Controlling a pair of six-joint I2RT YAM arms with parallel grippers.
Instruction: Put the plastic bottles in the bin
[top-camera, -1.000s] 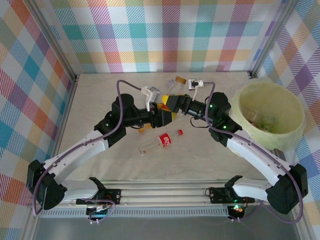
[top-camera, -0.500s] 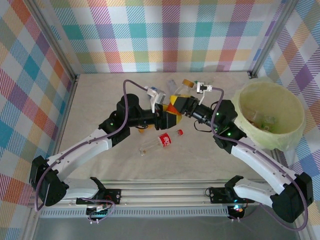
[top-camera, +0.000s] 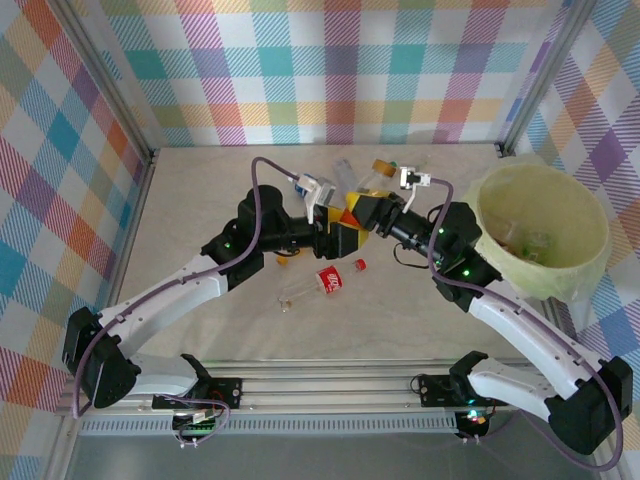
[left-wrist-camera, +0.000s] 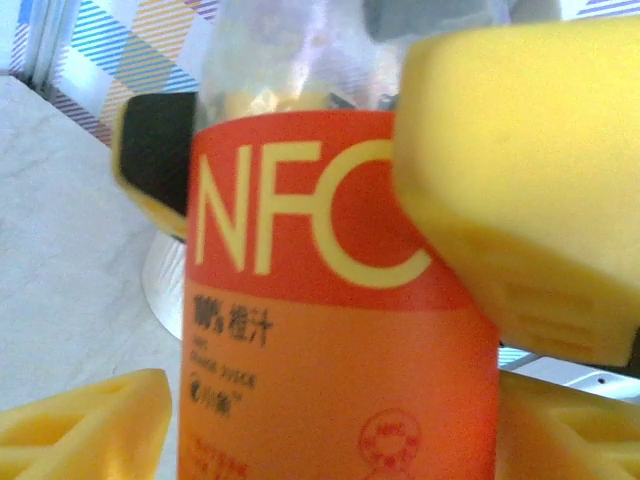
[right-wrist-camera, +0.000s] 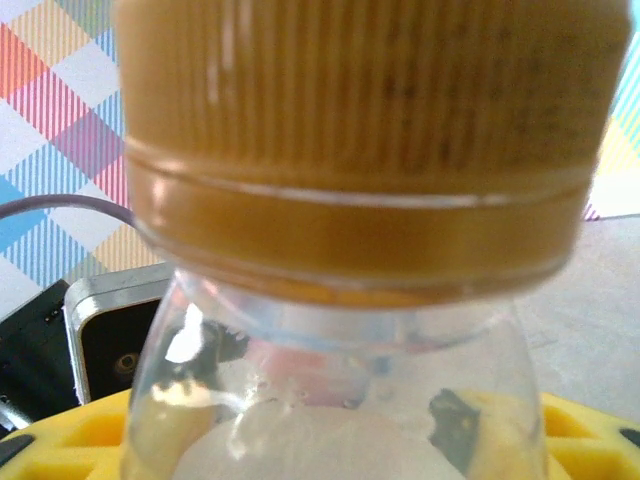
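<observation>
An orange-labelled plastic bottle (top-camera: 352, 207) with an orange cap (top-camera: 383, 166) hangs above the table's middle, between both grippers. My right gripper (top-camera: 368, 208) is shut on its clear shoulder (right-wrist-camera: 330, 400), just under the cap (right-wrist-camera: 360, 130). My left gripper (top-camera: 340, 228) stands open around the label (left-wrist-camera: 330, 330), with a thin gap at its left finger (left-wrist-camera: 90, 425). A red-labelled bottle (top-camera: 322, 282) lies on the table below them. The bin (top-camera: 492, 250) stands at the right with bottles (top-camera: 525, 240) inside.
A clear bottle (top-camera: 344, 165) lies beyond the grippers near the back wall. A small orange bit (top-camera: 283, 262) lies on the table. Plaid walls close off the left, back and right.
My right gripper has shut on the orange-labelled bottle. My left gripper, shut on it before, has opened. Both grippers and the bottle have drifted slightly right.
</observation>
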